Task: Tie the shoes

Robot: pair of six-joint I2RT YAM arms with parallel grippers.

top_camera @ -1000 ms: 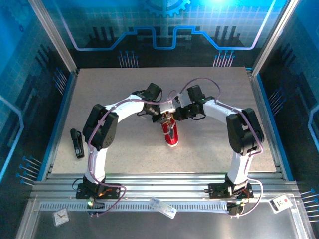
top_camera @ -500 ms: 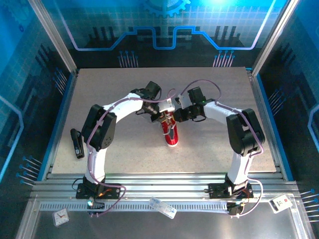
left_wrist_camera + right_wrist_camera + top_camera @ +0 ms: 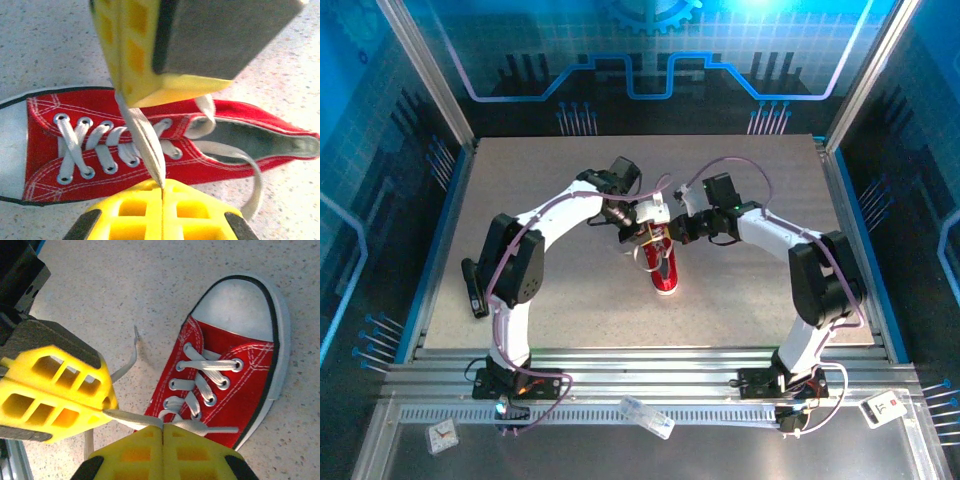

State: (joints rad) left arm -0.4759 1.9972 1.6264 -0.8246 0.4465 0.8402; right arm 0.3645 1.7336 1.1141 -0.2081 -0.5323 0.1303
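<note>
The red shoe (image 3: 663, 268) is seen lying on the grey table (image 3: 560, 290), near the middle. The left gripper (image 3: 162, 189) is shut tight on a white lace (image 3: 142, 137) just above the shoe. The right gripper (image 3: 163, 428) is pinched shut on the same lace. A short bit of lace is stretched between the two grippers, which are held close together over the shoe.

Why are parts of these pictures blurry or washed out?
Left wrist view: the right pincer near the lens is soft, the shoe fairly sharp. Right wrist view: crisp; the lace casts a faint shadow on the table. Top view: bright glare on the back panel.
</note>
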